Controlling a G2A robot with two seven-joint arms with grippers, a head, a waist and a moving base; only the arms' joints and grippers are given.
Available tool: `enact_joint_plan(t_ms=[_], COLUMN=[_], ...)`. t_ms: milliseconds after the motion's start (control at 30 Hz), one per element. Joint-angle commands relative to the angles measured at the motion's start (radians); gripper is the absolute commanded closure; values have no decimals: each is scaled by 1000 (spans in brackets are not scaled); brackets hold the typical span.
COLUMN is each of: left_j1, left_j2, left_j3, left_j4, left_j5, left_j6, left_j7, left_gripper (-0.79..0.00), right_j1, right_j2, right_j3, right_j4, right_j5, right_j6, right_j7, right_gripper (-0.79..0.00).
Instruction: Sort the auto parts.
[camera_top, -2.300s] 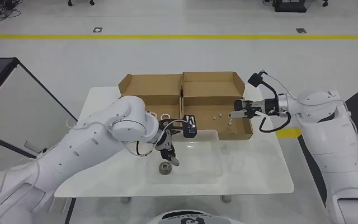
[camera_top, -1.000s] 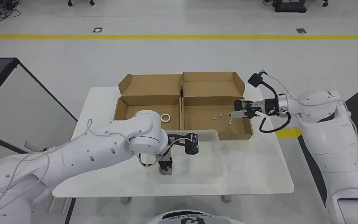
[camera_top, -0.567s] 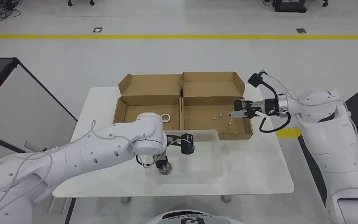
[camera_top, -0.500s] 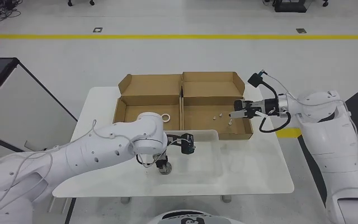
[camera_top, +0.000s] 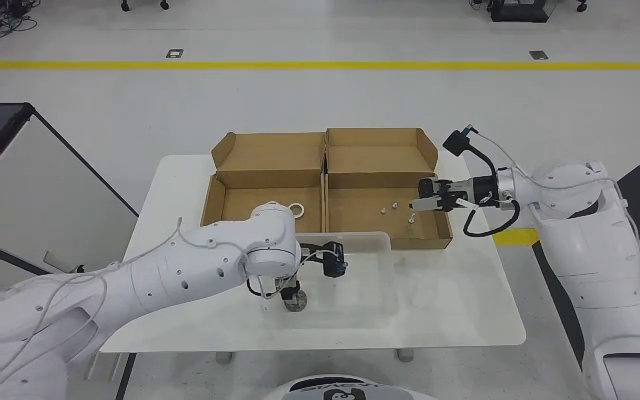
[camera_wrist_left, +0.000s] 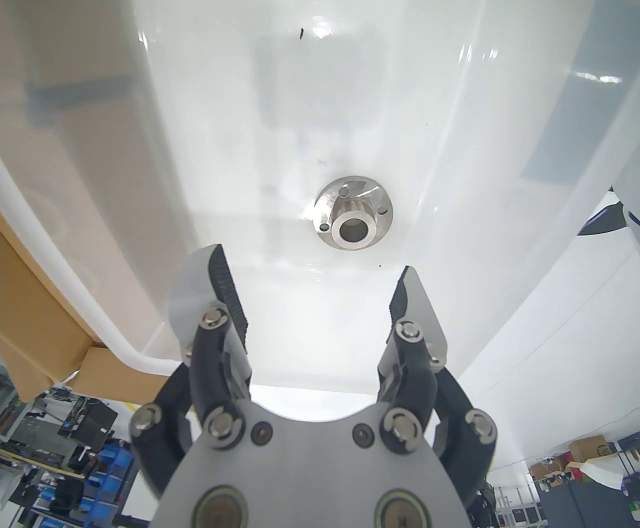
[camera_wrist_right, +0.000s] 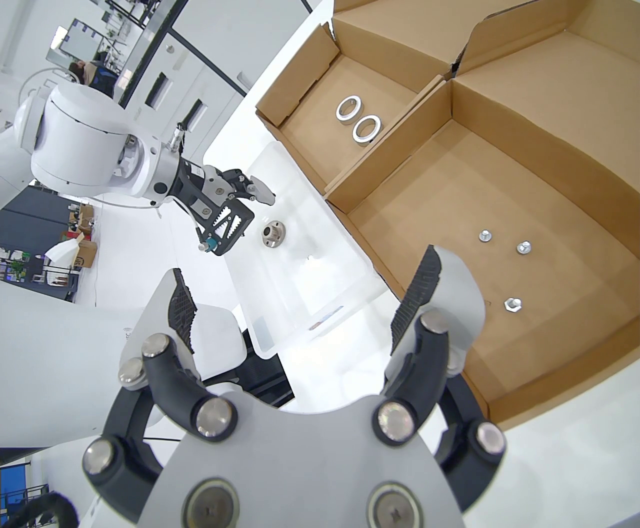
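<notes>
Hovering over metal flange (camera_wrist_left: 353, 220) in clear tray (camera_wrist_left: 125, 350): left gripper (camera_wrist_left: 311, 260), fingers apart (nothing held). Right gripper (camera_wrist_right: 305, 261), likewise spread, above cardboard box (camera_wrist_right: 550, 150).

Silver against brown
The flange (camera_wrist_left: 353, 219), rings (camera_wrist_right: 366, 128) and nuts (camera_wrist_right: 523, 247) are seen in silver; the cardboard boxes (camera_wrist_right: 550, 125) are coloured brown, the bin (camera_wrist_left: 165, 150) translucent white, the floor line (camera_top: 320, 65) yellow.

2 cardboard boxes (camera_wrist_right: 450, 200), 1 clear tray (camera_wrist_left: 320, 100) — and for parts, 2 rings (camera_wrist_right: 348, 108), 3 nuts (camera_wrist_right: 523, 247), 1 flanged hub (camera_wrist_left: 353, 219).
</notes>
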Motion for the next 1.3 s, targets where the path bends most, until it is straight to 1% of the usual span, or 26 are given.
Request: enact_joint_plan(t_ms=[0, 300, 433, 700, 800, 967, 1067, 1100, 1267], left_j1=[9, 44, 59, 76, 79, 83, 84, 85, 94], left_j2=[-4, -11, -15, -26, -30, -35, -37, -38, -44], left_j3=[0, 0, 0, 0, 0, 0, 0, 0, 0], left_j4=[1, 2, 7, 23, 30, 36, 40, 42, 54], left_j5=[1, -3, -5, 2, 5, 11, 9, 10, 22], left_j6=[2, 4, 0, -6, -6, -3, -4, -4, -3], left_j7=[-2, -4, 0, 6, 6, 2, 3, 4, 3], left_gripper=[-554, -563, -489, -409, -397, -425, -413, -394, -379], right_j1=[0, 0, 0, 0, 0, 0, 0, 0, 0], right_j2=[0, 0, 0, 0, 0, 0, 0, 0, 0], right_j3=[0, 0, 0, 0, 0, 0, 0, 0, 0], right_j4=[0, 0, 0, 0, 0, 0, 0, 0, 0], right_j5=[0, 0, 0, 0, 0, 0, 0, 0, 0], right_j6=[0, 0, 0, 0, 0, 0, 0, 0, 0], right_j7=[0, 0, 0, 0, 0, 0, 0, 0, 0], right_gripper=[-785, -785, -785, -785, -785, -785, -785, -785, -785])
